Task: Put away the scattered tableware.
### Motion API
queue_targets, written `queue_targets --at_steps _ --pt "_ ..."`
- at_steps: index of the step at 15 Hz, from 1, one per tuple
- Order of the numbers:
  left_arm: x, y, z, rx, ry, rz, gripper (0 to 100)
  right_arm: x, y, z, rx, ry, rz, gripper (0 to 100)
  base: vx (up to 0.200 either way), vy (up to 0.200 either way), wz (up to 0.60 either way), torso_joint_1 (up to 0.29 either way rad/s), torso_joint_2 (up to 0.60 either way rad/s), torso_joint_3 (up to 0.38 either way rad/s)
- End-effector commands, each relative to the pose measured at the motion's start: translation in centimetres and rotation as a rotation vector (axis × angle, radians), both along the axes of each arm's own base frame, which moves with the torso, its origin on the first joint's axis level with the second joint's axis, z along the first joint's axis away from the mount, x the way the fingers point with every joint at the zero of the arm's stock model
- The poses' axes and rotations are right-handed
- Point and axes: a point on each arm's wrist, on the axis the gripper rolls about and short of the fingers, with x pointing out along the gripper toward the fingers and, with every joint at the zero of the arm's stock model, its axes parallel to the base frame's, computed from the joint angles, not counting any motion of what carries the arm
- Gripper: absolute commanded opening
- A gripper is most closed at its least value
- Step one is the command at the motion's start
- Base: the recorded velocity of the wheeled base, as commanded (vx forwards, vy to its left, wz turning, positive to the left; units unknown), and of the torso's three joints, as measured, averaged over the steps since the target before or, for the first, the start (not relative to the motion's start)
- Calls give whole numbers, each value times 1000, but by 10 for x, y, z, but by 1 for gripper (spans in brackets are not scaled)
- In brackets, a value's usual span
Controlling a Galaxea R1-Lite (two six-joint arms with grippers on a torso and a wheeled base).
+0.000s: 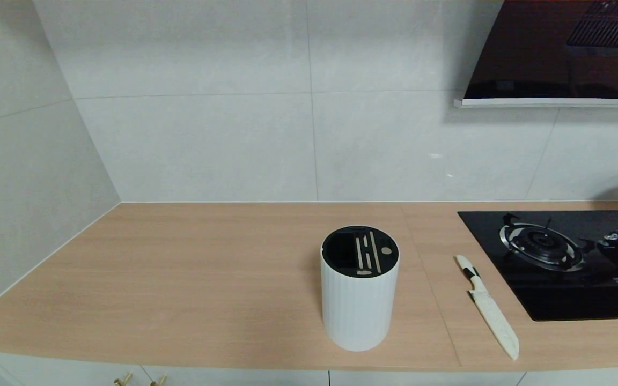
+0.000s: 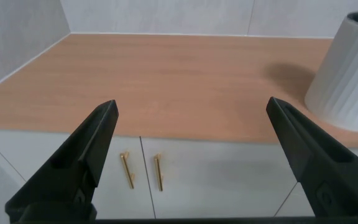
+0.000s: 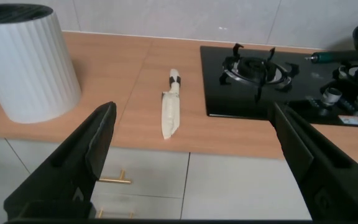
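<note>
Left gripper (image 2: 191, 104) with dark fingers (image 2: 86, 155) spread wide apart, just off the near edge of a wooden countertop (image 2: 185, 68), white ribbed holder (image 2: 347, 74) upright on it, white cabinet doors (image 2: 229, 180) with two gold handles (image 2: 127, 169) below, tiled wall (image 2: 166, 15) at the far side

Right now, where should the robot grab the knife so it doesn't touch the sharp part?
Probably the handle, the black-banded end pointing toward the wall. The knife lies flat on the counter, so the open right gripper should come straight down from above, closing across the handle. The blade points at the front edge.
</note>
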Motion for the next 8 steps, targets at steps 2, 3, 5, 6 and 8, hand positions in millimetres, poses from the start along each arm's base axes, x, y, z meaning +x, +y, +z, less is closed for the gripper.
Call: queue_targets --at_steps 2,3,5,6,8 --pt "0 0 0 0 1 0 100 0 0 0 0 2 2 100 0 0 0 31 -52 -31" --pt "0 0 0 0 0 0 100 0 0 0 0 2 2 100 0 0 0 0 0 0" --pt "0 0 0 0 1 0 100 0 0 0 -2 3 1 100 0 0 0 0 0 0" --pt "0 0 0 0 0 0 100 0 0 0 -2 3 1 100 0 0 0 0 0 0" --pt "0 0 0 0 0 0 100 0 0 0 -6 2 1 100 0 0 0 0 0 0"
